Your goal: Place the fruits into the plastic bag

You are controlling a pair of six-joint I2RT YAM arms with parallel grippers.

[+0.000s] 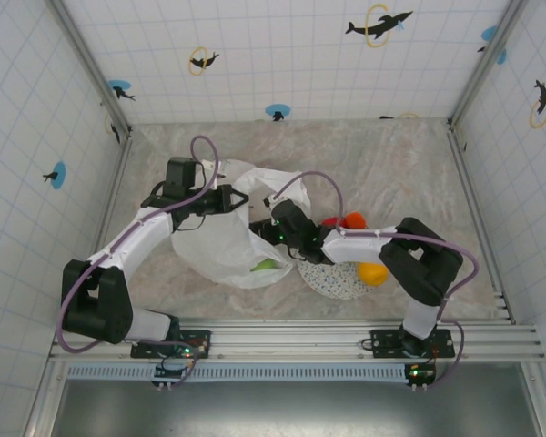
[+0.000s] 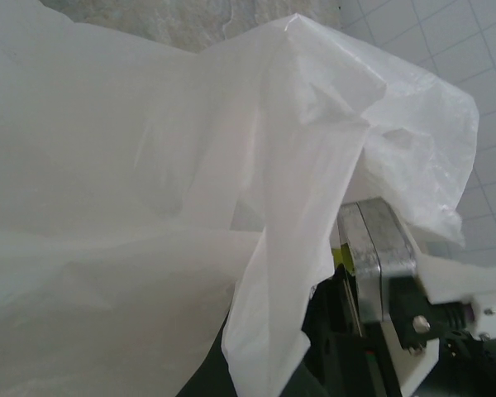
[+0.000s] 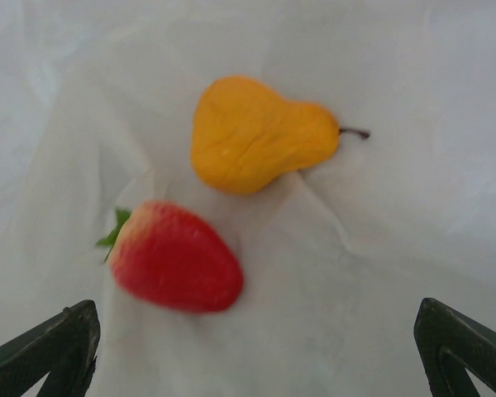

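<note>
Right gripper (image 3: 252, 351) has its jaws spread wide with nothing between them, over a yellow-orange pear (image 3: 256, 136) and, at its 7 o'clock, a red strawberry (image 3: 175, 258), both lying on the white plastic bag (image 3: 380, 248). Left gripper (image 1: 235, 199) is pinched tight on a fold of the bag. From above, a green fruit (image 1: 267, 265) shows through the bag, and at the bag's 4 o'clock a speckled plate (image 1: 332, 282) sits on the worktop (image 1: 409, 173), an orange (image 1: 355, 219) at its 12 and a yellow-orange fruit (image 1: 372, 272) at its 3 o'clock edge.
</note>
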